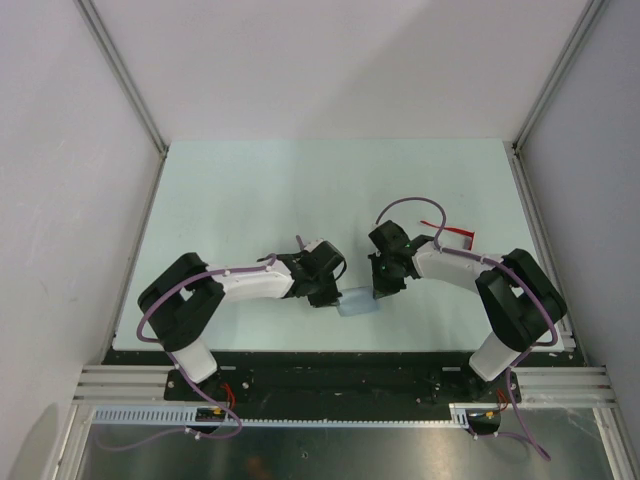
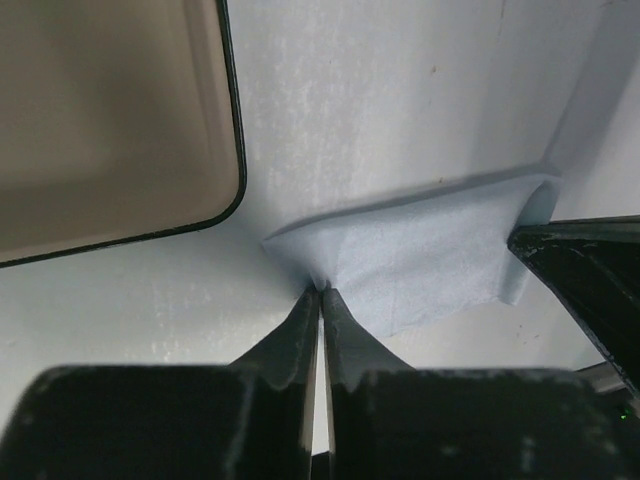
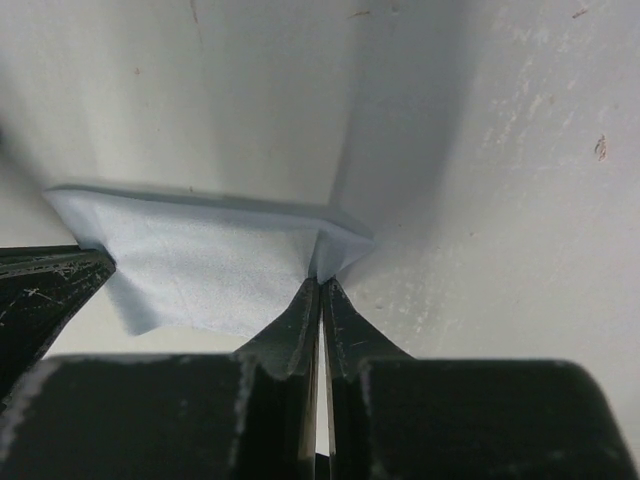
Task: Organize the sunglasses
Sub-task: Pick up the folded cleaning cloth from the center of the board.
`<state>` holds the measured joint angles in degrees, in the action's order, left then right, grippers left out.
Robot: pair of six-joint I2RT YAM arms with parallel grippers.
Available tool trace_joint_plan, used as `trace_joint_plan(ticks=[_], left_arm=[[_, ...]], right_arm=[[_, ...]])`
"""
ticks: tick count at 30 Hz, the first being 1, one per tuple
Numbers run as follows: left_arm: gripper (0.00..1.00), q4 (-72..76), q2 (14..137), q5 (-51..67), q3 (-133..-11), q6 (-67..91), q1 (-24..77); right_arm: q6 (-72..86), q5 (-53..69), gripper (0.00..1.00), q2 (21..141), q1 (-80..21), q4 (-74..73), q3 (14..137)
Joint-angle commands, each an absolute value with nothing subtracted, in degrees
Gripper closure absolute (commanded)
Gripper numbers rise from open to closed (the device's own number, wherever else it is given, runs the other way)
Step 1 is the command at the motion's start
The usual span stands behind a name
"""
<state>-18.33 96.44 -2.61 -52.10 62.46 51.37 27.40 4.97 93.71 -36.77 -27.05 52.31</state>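
The grey-blue cloth (image 1: 358,303) lies folded on the table between my two grippers. My left gripper (image 1: 335,293) is shut on one corner of the cloth (image 2: 430,250), its fingertips (image 2: 310,310) pinched together. My right gripper (image 1: 382,288) is shut on the opposite corner of the cloth (image 3: 210,265), fingertips (image 3: 335,305) pinched together. The red sunglasses (image 1: 455,232) lie behind the right arm and are partly hidden by it. They do not show in either wrist view.
An open case (image 2: 232,150) with a beige inside and a thin black rim lies just left of the cloth in the left wrist view. In the top view the left arm covers it. White walls enclose the table (image 1: 250,190).
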Motion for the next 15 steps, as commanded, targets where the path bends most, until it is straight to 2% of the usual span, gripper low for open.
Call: trace_joint_plan(ticks=[1, 4, 15], left_arm=[[0.97, -18.90, 97.30, -3.60, -53.00, 61.52, 51.86], [1.00, -18.81, 96.77, -3.95, -53.61, 60.47, 51.77], [1.00, -19.42, 89.48, -6.59, -53.00, 57.31, 51.94]], right_arm=[[27.51, 3.52, 0.97, 94.13, -37.35, -27.69, 51.68], [27.77, 3.78, 1.00, 92.73, -37.70, -27.34, 51.68], [30.41, 4.48, 1.00, 84.38, -38.41, -27.16, 52.20]])
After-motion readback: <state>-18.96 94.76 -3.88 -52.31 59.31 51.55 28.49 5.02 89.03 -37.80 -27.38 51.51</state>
